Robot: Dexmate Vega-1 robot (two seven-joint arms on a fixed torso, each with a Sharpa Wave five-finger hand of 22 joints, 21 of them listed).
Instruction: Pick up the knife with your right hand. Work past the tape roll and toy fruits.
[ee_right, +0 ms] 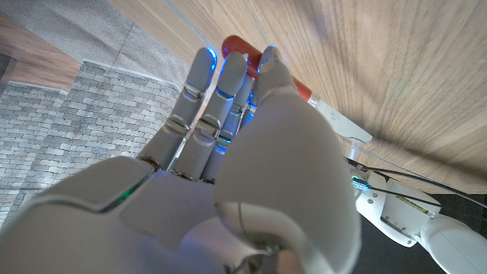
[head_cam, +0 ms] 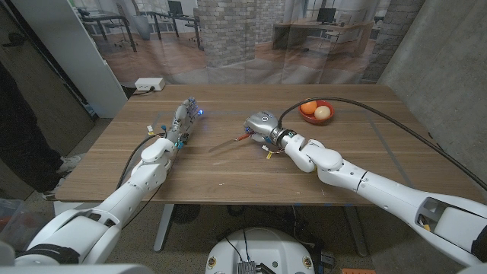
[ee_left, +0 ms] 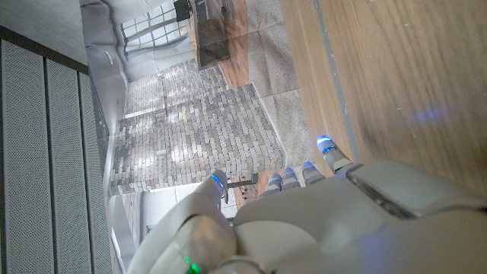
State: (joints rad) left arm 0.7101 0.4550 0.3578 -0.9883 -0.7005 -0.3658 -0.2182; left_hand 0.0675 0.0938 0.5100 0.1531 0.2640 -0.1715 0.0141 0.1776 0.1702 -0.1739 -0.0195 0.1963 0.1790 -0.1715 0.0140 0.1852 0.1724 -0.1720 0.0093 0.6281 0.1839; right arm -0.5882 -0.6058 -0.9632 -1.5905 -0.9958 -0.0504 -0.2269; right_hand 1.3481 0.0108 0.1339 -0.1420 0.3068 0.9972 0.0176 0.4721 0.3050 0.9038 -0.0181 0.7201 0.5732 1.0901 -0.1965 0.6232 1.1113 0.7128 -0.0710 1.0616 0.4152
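Observation:
The knife [head_cam: 237, 139] has a red handle [ee_right: 232, 44] and a pale blade [ee_right: 342, 124]; it lies near the middle of the table with the blade pointing to my left. My right hand [head_cam: 261, 125] is over the handle end. Its straight fingers [ee_right: 204, 91] and thumb are pressed together around the red handle. I cannot tell whether the knife is clear of the wood. My left hand [head_cam: 185, 119] is held edge down in the air over the left of the table, fingers [ee_left: 329, 146] stretched out and holding nothing.
A red bowl [head_cam: 329, 119] with an orange toy fruit [head_cam: 308, 108] and a pale egg-shaped one [head_cam: 323, 113] stands behind my right hand. A black cable [head_cam: 396, 125] crosses the table's right side. A white box [head_cam: 150, 84] sits at the far left corner. A person [head_cam: 19, 129] stands at the left edge.

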